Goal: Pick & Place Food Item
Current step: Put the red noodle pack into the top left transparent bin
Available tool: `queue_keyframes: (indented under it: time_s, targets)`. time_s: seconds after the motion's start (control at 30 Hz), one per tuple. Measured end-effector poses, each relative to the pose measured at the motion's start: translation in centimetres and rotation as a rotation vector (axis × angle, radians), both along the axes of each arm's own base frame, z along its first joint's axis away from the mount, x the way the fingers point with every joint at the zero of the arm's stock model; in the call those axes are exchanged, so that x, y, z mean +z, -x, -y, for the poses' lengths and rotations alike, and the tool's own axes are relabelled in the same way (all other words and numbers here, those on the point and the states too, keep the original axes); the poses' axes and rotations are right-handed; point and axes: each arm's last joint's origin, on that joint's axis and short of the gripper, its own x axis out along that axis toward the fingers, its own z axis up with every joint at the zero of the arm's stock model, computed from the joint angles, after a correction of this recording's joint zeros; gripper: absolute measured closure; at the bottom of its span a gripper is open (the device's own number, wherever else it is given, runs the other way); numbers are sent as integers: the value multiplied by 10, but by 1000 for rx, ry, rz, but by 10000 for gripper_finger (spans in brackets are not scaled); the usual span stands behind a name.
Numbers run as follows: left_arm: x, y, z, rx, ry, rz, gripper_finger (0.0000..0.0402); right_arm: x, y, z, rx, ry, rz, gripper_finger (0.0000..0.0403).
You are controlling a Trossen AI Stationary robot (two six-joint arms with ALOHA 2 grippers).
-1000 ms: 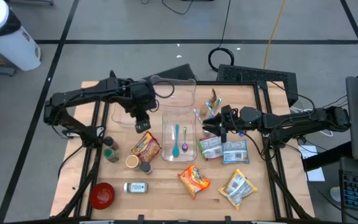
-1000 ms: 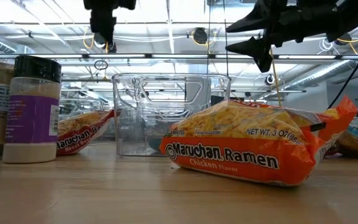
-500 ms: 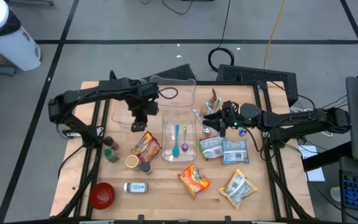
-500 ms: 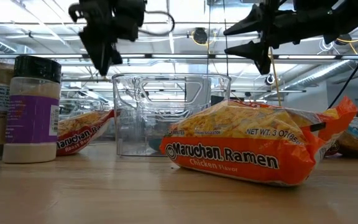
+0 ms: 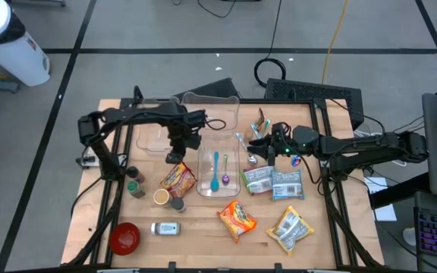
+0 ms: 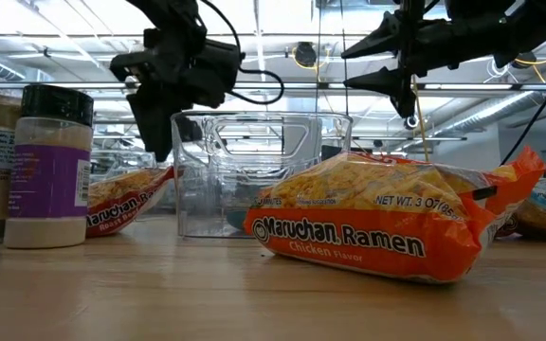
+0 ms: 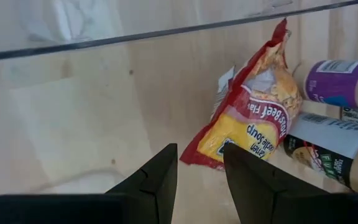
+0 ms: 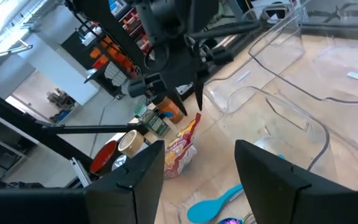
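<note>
A red beef ramen packet (image 5: 177, 180) lies flat on the wooden table, left of a clear bin (image 5: 203, 163); it also shows in the left wrist view (image 7: 253, 118). My left gripper (image 5: 174, 156) hangs open just above the packet's far end, touching nothing; in its wrist view (image 7: 199, 163) the fingers frame the packet's corner. An orange chicken ramen packet (image 5: 237, 218) lies near the front edge, large in the low view (image 6: 377, 227). My right gripper (image 5: 255, 149) is open and empty in the air right of the bin, high in the low view (image 6: 377, 64).
The clear bin holds a blue spoon (image 5: 215, 168) and a purple one (image 5: 225, 178). Spice jars (image 5: 135, 182) stand left of the beef packet, a red bowl (image 5: 124, 237) at the front left. More food packets (image 5: 273, 182) and a bag (image 5: 290, 227) lie at the right.
My left gripper has come down from high above the table toward the beef ramen packet. My right gripper has barely moved. Nothing on the table has moved.
</note>
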Motion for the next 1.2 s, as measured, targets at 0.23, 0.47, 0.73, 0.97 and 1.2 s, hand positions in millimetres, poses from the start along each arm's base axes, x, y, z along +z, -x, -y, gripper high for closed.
queue_keyframes:
  time_s: [0.23,0.47,0.73,0.97,1.2]
  targets:
    - [-9,-7,11,-58,17,-21,266,-4,2,8,-16,-10,-37,216]
    - [-16,-15,20,-104,-1,-14,266,-4,4,20,5,-8,-42,216]
    - [-32,-21,20,-97,1,-75,266,-5,6,25,25,-13,-46,216]
    - [-34,-21,20,-96,1,-90,270,-5,6,25,29,-13,-53,216]
    - [-34,-20,20,-83,1,-103,368,-6,6,25,31,-3,-57,216]
